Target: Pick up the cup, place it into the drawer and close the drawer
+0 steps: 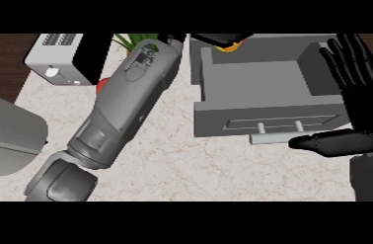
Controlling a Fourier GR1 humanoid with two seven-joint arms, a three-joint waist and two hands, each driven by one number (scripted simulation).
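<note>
Cup (230,47) shows only as a small yellow-orange sliver at the far left corner of the open drawer (270,113), just over its back wall. The left hand (218,39) lies on top of it and seems curled round it, so I cannot tell the cup's shape or its long axis. From this hand the drawer's hollow lies toward the near side and a little to the right, so I judge the coming move to be a short lowering into the box.

The left forearm (131,100), smooth grey, crosses the counter (189,169) slantwise from its near left edge to the far middle. The right hand (358,97) rests open with fingers up beside the drawer's right wall, and its thumb is close to the bar handle (277,125). It is therefore the nearer one for closing.

The drawer is a plain matt grey box with flat walls. The counter is pale veined stone.
</note>
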